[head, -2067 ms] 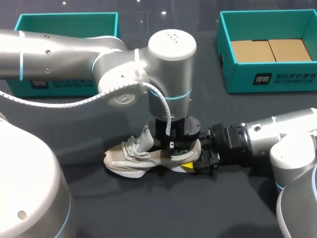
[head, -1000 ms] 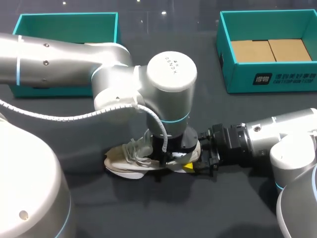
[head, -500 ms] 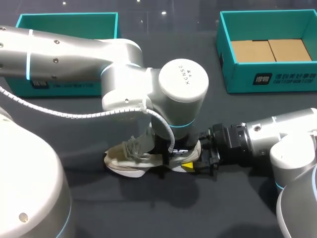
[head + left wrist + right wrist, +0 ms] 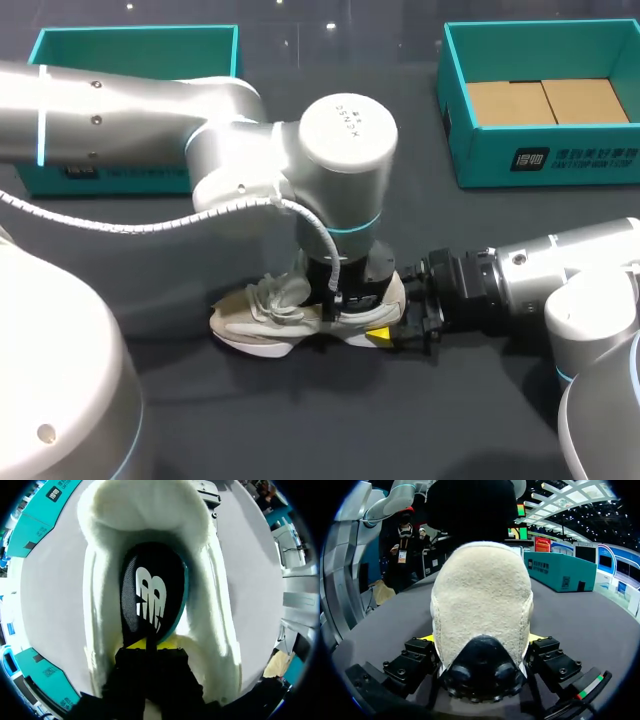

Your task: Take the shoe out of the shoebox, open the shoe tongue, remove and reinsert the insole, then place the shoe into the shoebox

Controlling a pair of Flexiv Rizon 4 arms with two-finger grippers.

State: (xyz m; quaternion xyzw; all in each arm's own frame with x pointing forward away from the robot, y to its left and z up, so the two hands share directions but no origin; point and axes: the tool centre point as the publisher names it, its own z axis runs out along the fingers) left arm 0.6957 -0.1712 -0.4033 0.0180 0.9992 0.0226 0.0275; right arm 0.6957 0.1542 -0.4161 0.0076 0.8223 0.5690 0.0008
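Compared with half a second ago, the left arm (image 4: 150, 110) has straightened: its big wrist joint was leaning low toward the right arm and now stands more upright over the shoe (image 4: 255, 325). The shoe itself has not shifted, and the right arm (image 4: 540, 275) is where it was.

The pale shoe sits on its sole in the middle of the bench (image 4: 300, 430), toe toward the left arm's side. The right pincer (image 4: 481, 640) clamps the heel from both sides, a finger pressed on each flank. The left pincer (image 4: 150, 644) reaches straight down into the shoe's opening, its yellow tips drawn close together on the near end of the black insole (image 4: 150, 595). The insole is tilted enough to show a teal edge along one side.

There is open dark bench in front of the shoe and behind it. The left teal box (image 4: 135, 45) and the right teal box (image 4: 540, 165) sit along the far edge, both well apart from the shoe.
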